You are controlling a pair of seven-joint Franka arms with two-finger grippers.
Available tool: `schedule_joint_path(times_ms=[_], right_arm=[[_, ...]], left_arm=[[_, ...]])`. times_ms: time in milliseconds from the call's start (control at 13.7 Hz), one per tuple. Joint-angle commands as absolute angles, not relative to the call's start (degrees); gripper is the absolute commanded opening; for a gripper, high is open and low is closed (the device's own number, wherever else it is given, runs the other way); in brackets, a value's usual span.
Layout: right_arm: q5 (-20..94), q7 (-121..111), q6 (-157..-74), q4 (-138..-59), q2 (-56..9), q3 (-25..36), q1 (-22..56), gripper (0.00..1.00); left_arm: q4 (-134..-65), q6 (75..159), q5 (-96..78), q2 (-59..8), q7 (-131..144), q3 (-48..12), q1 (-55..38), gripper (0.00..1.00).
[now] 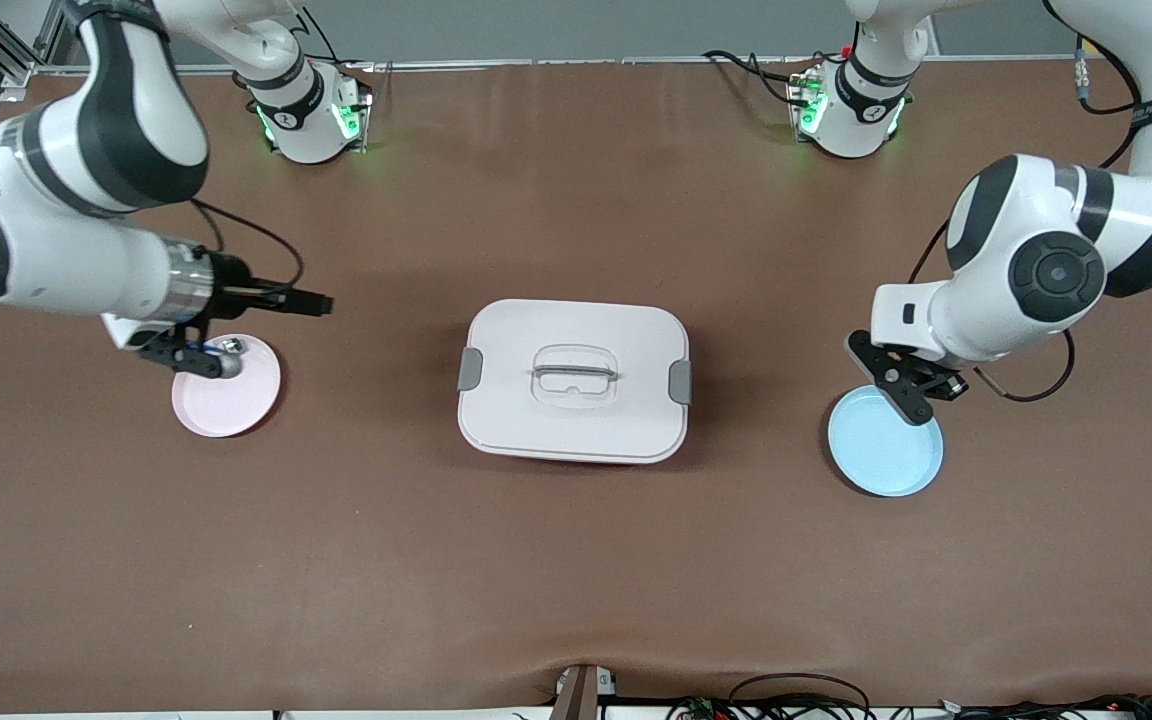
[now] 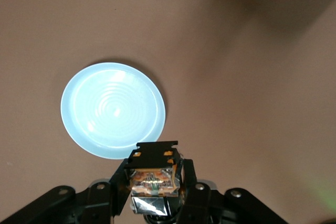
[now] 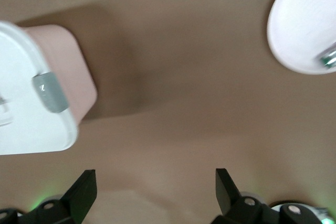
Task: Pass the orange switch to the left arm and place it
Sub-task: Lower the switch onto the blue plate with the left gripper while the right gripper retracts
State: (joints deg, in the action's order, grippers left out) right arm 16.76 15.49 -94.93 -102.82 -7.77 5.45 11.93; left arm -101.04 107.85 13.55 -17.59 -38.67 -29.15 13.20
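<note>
The right claw (image 1: 198, 352) hangs over the pink plate (image 1: 226, 390) with its fingers spread wide and nothing between them; a small silver piece (image 1: 231, 347) lies on the plate just beside it. The white box (image 1: 574, 380) sits on the desk (image 1: 576, 560) between the two claws, likely the obstacle the handover has to go around. The left claw (image 1: 904, 385) is clamped on the orange switch (image 2: 153, 174) high above the blue plate (image 1: 886, 445), probably to set it down there. Only the left wrist view shows the switch; the front view hides it.
</note>
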Motion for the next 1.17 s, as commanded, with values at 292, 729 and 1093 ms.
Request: schedule_joint_path(times_ms=[292, 729, 1093], right_arm=[[6.08, 4.15, -97.29, -104.24, -3.0, 4.48, 7.91, 1.0], [2.46, 2.46, -97.56, -102.49, 0.17, 4.48, 6.86, 1.0], [0.53, 0.09, -94.05, -96.52, 0.18, 4.48, 5.89, 1.0]], left_arm=[[-106.87, 120.12, 18.1, -20.29, -59.02, -29.62, 16.95, 0.0], [-110.65, 127.7, 23.71, -23.54, -70.4, -29.62, 22.58, 0.0], [-113.19, 134.89, 26.45, -26.37, -73.3, -29.62, 22.85, 0.0]])
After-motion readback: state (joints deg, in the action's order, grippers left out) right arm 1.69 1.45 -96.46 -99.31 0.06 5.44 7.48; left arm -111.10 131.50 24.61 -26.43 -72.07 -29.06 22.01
